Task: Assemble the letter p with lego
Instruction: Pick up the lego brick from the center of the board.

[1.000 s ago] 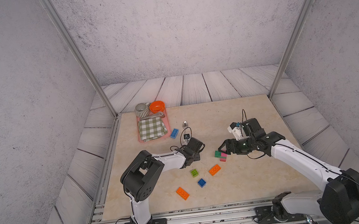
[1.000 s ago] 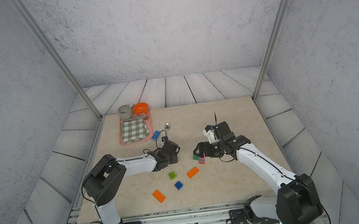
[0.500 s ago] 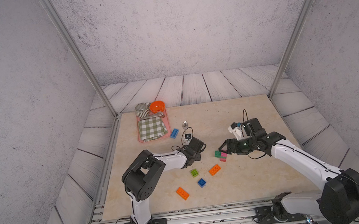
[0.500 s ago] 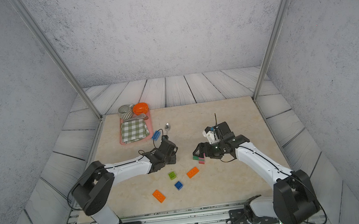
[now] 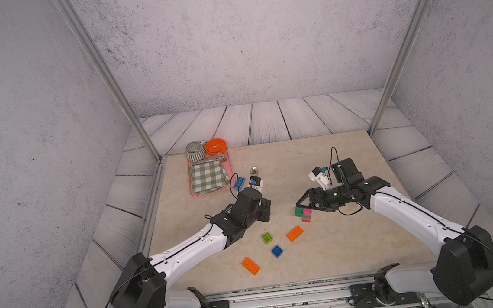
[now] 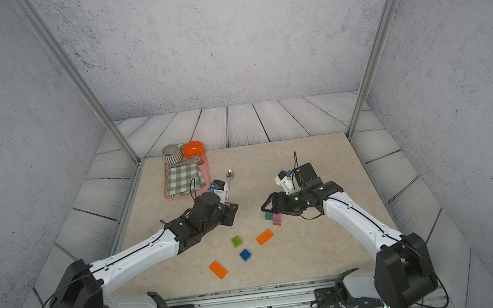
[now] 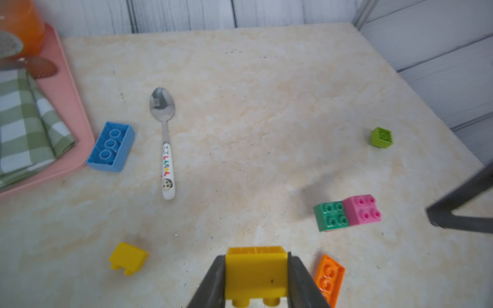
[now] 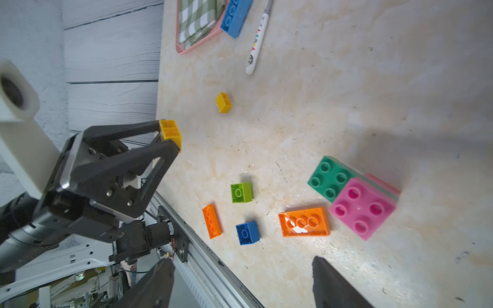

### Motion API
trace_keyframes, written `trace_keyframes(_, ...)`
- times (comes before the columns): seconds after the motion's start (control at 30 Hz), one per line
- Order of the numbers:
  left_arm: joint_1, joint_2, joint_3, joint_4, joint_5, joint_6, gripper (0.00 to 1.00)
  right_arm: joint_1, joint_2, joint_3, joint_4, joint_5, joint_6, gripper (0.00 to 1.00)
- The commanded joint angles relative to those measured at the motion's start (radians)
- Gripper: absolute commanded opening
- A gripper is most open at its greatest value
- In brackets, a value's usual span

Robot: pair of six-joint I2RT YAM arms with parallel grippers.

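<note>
My left gripper (image 7: 256, 260) is shut on a yellow lego brick (image 7: 256, 276), studs toward the wrist and hollow underside facing away; the right wrist view shows the same brick (image 8: 170, 133). In both top views the left gripper (image 5: 267, 212) is left of centre and hides its brick. A joined dark green and pink lego block (image 5: 303, 212) lies in the middle. My right gripper (image 5: 303, 202) hovers over it, open and holding nothing (image 8: 240, 266). A small yellow brick (image 7: 128, 257) lies loose on its side.
Loose bricks lie toward the front: lime (image 5: 266, 237), small blue (image 5: 277, 251), two orange (image 5: 294, 233) (image 5: 250, 265). An oblong blue brick (image 5: 239, 183) and a metal spoon (image 5: 254, 172) lie beside the pink tray (image 5: 194, 193), which holds a checked cloth, a cup and a bowl.
The left gripper's jaws have closed onto the yellow brick. The right gripper has stayed over the green and pink block, its jaws slightly narrower.
</note>
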Motion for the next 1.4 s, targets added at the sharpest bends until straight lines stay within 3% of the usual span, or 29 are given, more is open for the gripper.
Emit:
trace_keyframes(0.0, -0.009, -0.019, 0.008, -0.062, -0.008, 0.025, 0.31, -0.007, 0.021, -0.009, 0.005, -0.043, -0.008, 0.85)
trace_keyframes(0.2, -0.012, -0.253, -0.066, -0.064, 0.039, 0.181, 0.29, -0.009, 0.035, 0.026, -0.020, -0.096, -0.013, 0.86)
trace_keyframes(0.37, -0.016, -0.496, -0.189, 0.030, 0.215, 0.354, 0.29, -0.011, 0.046, 0.080, -0.052, -0.194, 0.005, 0.85)
trace_keyframes(0.63, -0.038, -0.707, -0.267, 0.062, 0.429, 0.496, 0.29, -0.013, 0.065, 0.149, -0.017, -0.385, 0.085, 0.76)
trace_keyframes(0.8, -0.062, -0.741, -0.260, 0.029, 0.511, 0.531, 0.30, -0.011, 0.087, 0.135, 0.069, -0.495, 0.157, 0.63)
trace_keyframes(0.97, -0.105, -0.743, -0.249, -0.006, 0.484, 0.569, 0.31, 0.002, 0.098, 0.101, 0.159, -0.560, 0.224, 0.58)
trace_keyframes(1.17, -0.128, -0.730, -0.237, -0.011, 0.461, 0.586, 0.31, 0.052, 0.143, 0.121, 0.079, -0.541, 0.153, 0.57)
trace_keyframes(1.37, -0.137, -0.733, -0.237, -0.008, 0.448, 0.592, 0.31, 0.086, 0.175, 0.111, 0.070, -0.534, 0.127, 0.47)
